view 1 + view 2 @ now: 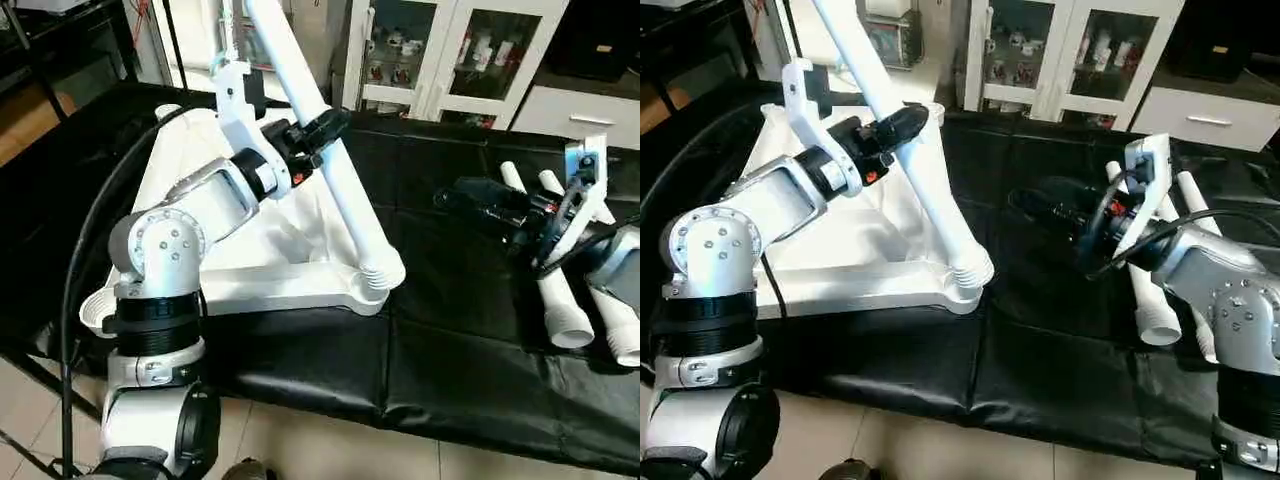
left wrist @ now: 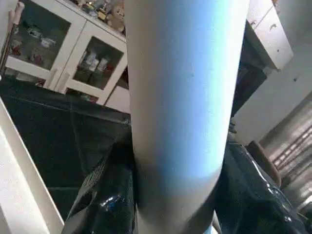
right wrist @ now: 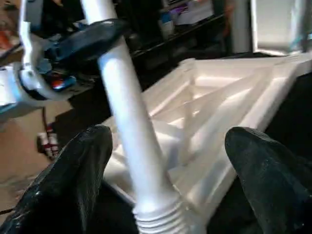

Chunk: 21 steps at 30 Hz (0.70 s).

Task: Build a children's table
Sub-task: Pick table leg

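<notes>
1. From the head views the whole layout is seen: the white table top lies underside up on the left part of the black padded surface, and one leg is held slanted over its near right corner socket, rising to the far left.
2. Spare legs are seen lying on the right part of the surface, well apart from the top, beneath the right arm.
3. The ribbed end of the leg at the socket and the X ribs of the underside are shown closely in the right wrist view, with the left gripper clamped higher on the tube.
4. In the left wrist view the leg is seen pressed between that gripper's dark fingers.
5. The left gripper is closed about halfway round the leg.
6. The right gripper is spread wide, holding nothing, hovering over bare surface between the top and the spare legs.
7. Open black surface is left near the front edge; glass-door cabinets stand beyond the far edge.
</notes>
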### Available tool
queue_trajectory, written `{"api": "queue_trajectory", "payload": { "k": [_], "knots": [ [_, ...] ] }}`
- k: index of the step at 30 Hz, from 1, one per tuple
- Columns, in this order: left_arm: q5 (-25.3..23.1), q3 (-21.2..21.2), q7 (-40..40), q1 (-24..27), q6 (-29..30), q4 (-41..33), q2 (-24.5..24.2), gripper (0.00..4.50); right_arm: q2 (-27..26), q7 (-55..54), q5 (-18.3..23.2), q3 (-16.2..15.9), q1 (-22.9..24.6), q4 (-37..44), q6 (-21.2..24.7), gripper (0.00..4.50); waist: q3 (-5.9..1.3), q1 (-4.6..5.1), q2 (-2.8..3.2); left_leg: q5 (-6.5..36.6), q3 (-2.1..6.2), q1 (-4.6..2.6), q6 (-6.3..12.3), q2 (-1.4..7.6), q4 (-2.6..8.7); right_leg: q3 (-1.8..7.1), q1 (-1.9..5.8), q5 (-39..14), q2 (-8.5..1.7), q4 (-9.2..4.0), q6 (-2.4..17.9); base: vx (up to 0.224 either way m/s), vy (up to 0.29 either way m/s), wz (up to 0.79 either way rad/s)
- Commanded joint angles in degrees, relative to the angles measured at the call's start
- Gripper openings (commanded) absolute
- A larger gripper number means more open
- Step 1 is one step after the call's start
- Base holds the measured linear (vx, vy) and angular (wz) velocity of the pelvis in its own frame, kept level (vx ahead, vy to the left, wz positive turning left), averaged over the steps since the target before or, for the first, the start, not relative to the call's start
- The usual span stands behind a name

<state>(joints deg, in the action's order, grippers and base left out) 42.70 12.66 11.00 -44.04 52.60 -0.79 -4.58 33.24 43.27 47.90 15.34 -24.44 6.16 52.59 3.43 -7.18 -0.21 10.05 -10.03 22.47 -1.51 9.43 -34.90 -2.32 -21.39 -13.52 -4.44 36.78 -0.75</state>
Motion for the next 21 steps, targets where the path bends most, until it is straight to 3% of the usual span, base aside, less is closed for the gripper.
{"api": "queue_trajectory", "payload": {
  "k": [1, 4, 6, 9, 14, 15, 18, 21],
  "knots": [
    [0.84, -0.96, 1.71, -1.33, 0.61, -1.06, -0.78, 1.78, 1.32, 0.75, 1.86, 0.42, -0.34, 1.02, 0.89, 4.01, -4.13, -0.35, -1.07, 3.29, 1.03, -1.38, 1.83, 3.21, 3.5, 2.1, 2.34, 0.39, -3.92, -4.18, 13.71, 0.0, 0.0, 0.0],
    [4.62, -1.51, 7.66, -0.77, 2.03, -3.04, -1.87, 1.78, 1.53, 1.64, 3.01, 0.32, -0.3, 1.55, 0.99, 4.01, -4.17, -0.76, -1.32, 2.55, 0.92, -1.4, 1.76, 3.06, 3.45, 2.11, 2.29, 0.96, -4.0, -4.06, 13.62, 0.0, 0.0, 0.0],
    [9.04, -1.44, 14.01, -0.12, 3.25, -4.94, -2.86, 1.77, 1.34, 3.1, 4.53, 1.43, -0.37, 2.23, 2.27, 4.01, -4.28, -1.08, -1.08, 1.87, 0.9, -1.37, 1.57, 3.16, 3.43, 2.06, 2.13, 1.71, -3.98, -3.77, 14.37, 0.0, 0.0, 0.0],
    [11.76, -1.58, 20.2, 0.28, 4.23, -4.85, -4.65, 1.77, 1.96, 3.85, 5.66, 1.62, 0.3, 2.99, 3.1, 4.01, -4.17, -1.17, -1.1, 1.88, 0.82, -1.29, 1.89, 3.05, 3.43, 2.05, 2.02, 2.54, -3.79, -3.74, 14.53, 0.0, 0.0, 0.0],
    [13.96, -1.5, 26.88, 0.68, 4.4, -4.68, -6.6, 1.77, 2.43, 4.63, 8.6, 2.41, 1.1, 4.14, 4.45, 4.01, -4.08, -1.19, -0.85, 4.28, 0.87, -1.43, 0.49, 3.15, 3.7, 2.09, 2.02, -0.49, -3.88, -4.03, 13.69, 0.0, 0.0, 0.0],
    [14.13, -1.68, 28.17, 0.61, 4.4, -4.5, -7.02, 1.77, 2.58, 4.76, 9.46, 2.62, 1.56, 5.0, 4.99, 4.01, -4.1, -1.25, -0.4, 4.44, 0.9, -1.49, 0.36, 3.14, 3.67, 2.12, 1.95, -0.61, -3.94, -4.06, 13.62, 0.0, 0.0, 0.0],
    [14.22, -2.36, 31.01, 0.26, 3.77, -3.49, -7.89, 1.77, 2.69, 4.59, 11.31, 3.29, 2.4, 6.57, 5.98, 4.01, -4.13, -1.2, -0.74, 4.13, 0.9, -1.4, 0.35, 3.11, 3.75, 2.11, 2.07, 0.22, -3.84, -4.04, 13.35, 0.0, 0.0, 0.0],
    [14.46, -3.01, 33.32, 0.07, 3.36, -2.6, -8.57, 1.77, 2.88, 4.86, 13.14, 3.95, 3.36, 7.97, 7.0, 4.01, -4.06, -1.08, -0.46, 5.35, 0.88, -1.48, -0.22, 3.13, 3.81, 2.14, 1.99, -1.47, -3.88, -4.28, 13.18, 0.0, 0.0, 0.0]
  ]
}}
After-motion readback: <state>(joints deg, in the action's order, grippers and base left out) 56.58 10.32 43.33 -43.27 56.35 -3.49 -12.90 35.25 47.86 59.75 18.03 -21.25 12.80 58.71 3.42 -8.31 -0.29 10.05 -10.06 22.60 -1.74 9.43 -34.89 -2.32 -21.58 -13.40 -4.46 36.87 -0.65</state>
